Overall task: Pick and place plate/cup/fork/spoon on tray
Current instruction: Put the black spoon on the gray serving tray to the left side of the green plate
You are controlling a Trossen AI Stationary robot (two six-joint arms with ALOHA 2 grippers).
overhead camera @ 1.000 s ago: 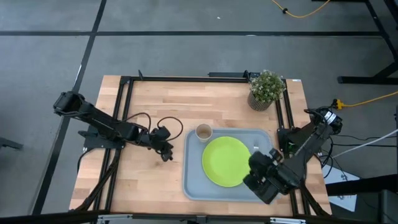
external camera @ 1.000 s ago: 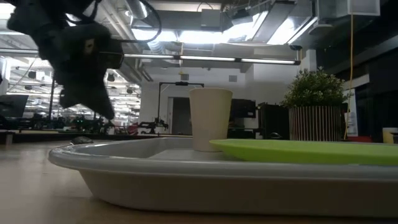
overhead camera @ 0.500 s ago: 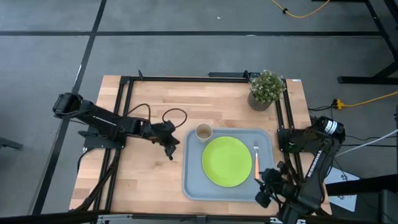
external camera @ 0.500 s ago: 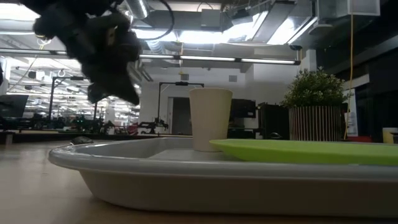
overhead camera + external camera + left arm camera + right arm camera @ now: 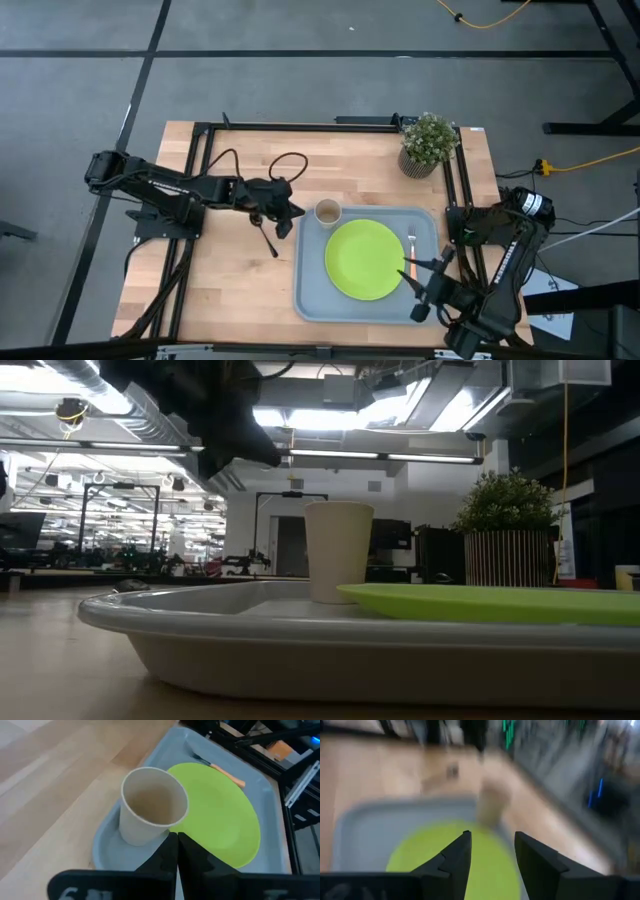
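Left gripper closed, holding nothing; right gripper partly open, holding nothing.

Left gripper sits above the bare tabletop, just left of the tray and near the cup. Spoon lies beneath it, a thin dark piece on the wood; wrist view shows the fingers pressed together, pointed at the cup. Right gripper is over the tray's front right corner, at the edge of the plate, fingers aimed toward the plate. On the tray: cup upright in the back left corner, plate in the middle, fork along the right side just beside the plate, orange handle toward the front. Potted plant at the back right corner of the tabletop, off the tray.
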